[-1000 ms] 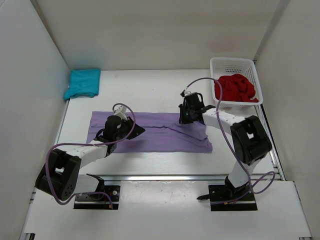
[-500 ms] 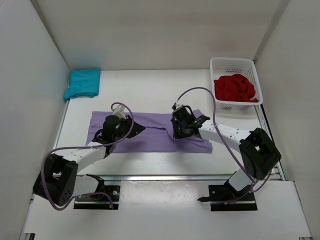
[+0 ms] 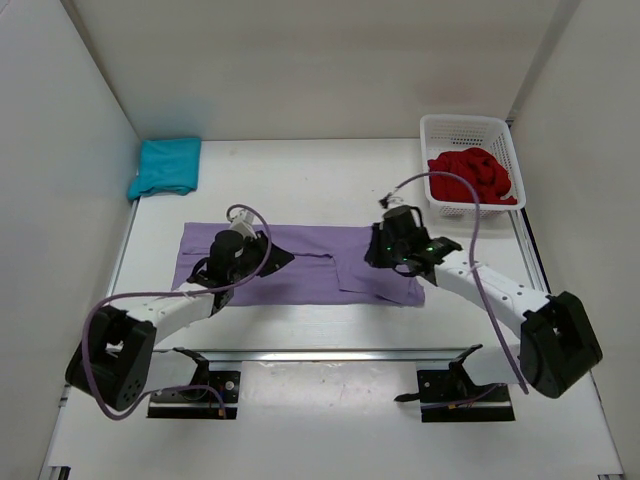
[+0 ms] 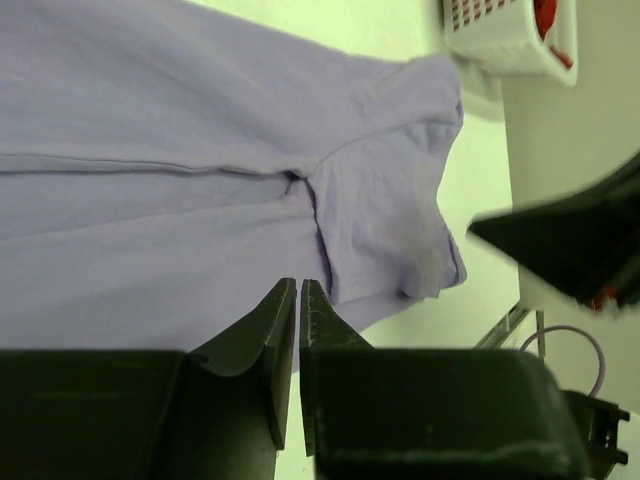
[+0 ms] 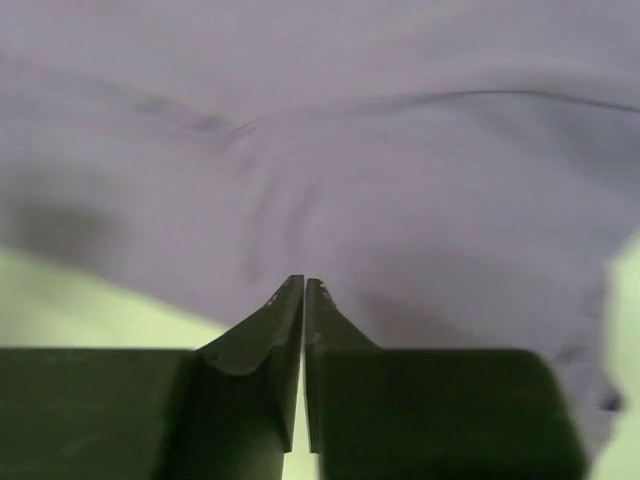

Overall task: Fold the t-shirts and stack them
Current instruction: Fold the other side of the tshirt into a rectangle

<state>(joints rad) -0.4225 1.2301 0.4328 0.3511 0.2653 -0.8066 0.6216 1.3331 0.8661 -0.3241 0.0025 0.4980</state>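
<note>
1. At table centre lies the smooth lavender shirt (image 3: 310, 265), a flat rectangle.
2. Left gripper (image 4: 299, 290) and right gripper (image 5: 303, 285) above it: fingers pressed together, empty.
3. Ten o'clock: folded teal shirt (image 3: 165, 166); two o'clock: crumpled red shirt (image 3: 470, 175).

Count: one lavender cloth t-shirt (image 3: 310, 272), one teal cloth t-shirt (image 3: 165, 167), one red cloth t-shirt (image 3: 470, 178); one white plastic lattice basket (image 3: 468, 128).

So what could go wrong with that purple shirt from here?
The right gripper hangs close over the folded-in end of the purple t-shirt; moving off, it might catch the cloth and undo that fold. The left gripper sits low over the other end and could drag wrinkles in. The right arm's cable loops near the basket and might snag its rim.
</note>
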